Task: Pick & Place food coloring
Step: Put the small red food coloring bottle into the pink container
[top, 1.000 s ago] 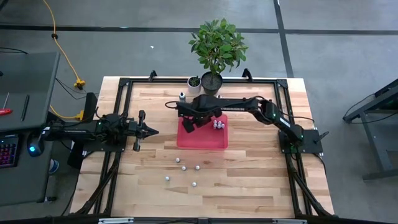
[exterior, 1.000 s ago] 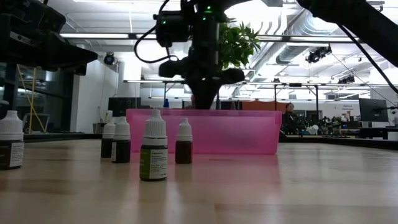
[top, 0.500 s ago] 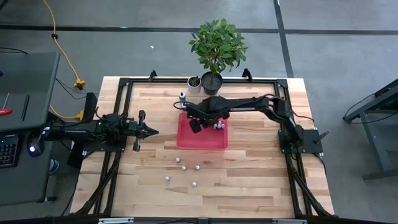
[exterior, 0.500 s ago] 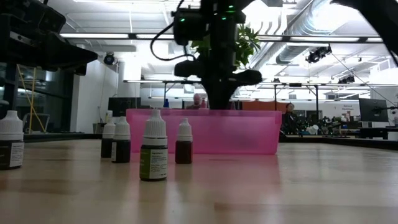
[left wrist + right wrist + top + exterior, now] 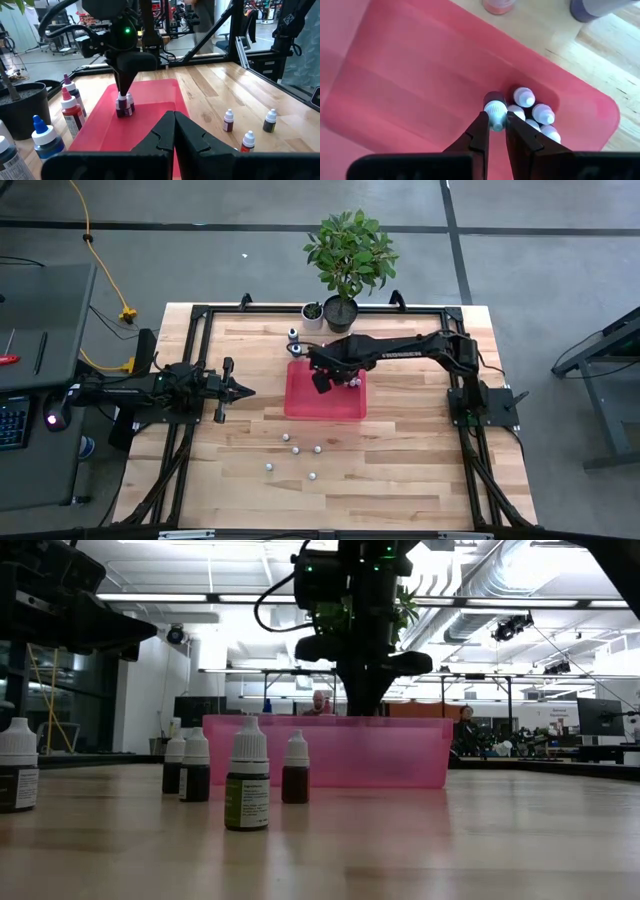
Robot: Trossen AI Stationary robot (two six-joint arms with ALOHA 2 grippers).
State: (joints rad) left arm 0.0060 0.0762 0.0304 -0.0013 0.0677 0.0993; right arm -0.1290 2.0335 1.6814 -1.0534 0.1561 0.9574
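Note:
My right gripper point(image 5: 495, 124) points down over the red tray point(image 5: 325, 405), shut on one small food coloring bottle point(image 5: 493, 107) with a white cap and a dark body. It stands right beside a cluster of several like bottles point(image 5: 535, 112) near the tray's right side point(image 5: 125, 106). Several more small bottles point(image 5: 295, 450) stand upright on the wood on the near side of the tray, and in the low view point(image 5: 247, 785) too. My left gripper point(image 5: 240, 390) waits shut at the table's left, pointing level toward the tray point(image 5: 173, 120). My right gripper pinches the bottle's white cap point(image 5: 495, 114) between its two fingers, coming from above and pointing down. The dark body hangs below the fingertips next to the cluster. I cannot tell whether its bottom touches the tray floor.
Larger dropper bottles, red point(image 5: 72, 107) and blue point(image 5: 46, 140), stand at the tray's far left corner. A potted plant point(image 5: 345, 255) and a small white pot point(image 5: 312, 312) sit at the far edge. A black frame point(image 5: 200, 315) borders the table.
My right gripper has moved over the tray toward the table's right edge, up to the cluster of bottles, still pointing down and shut.

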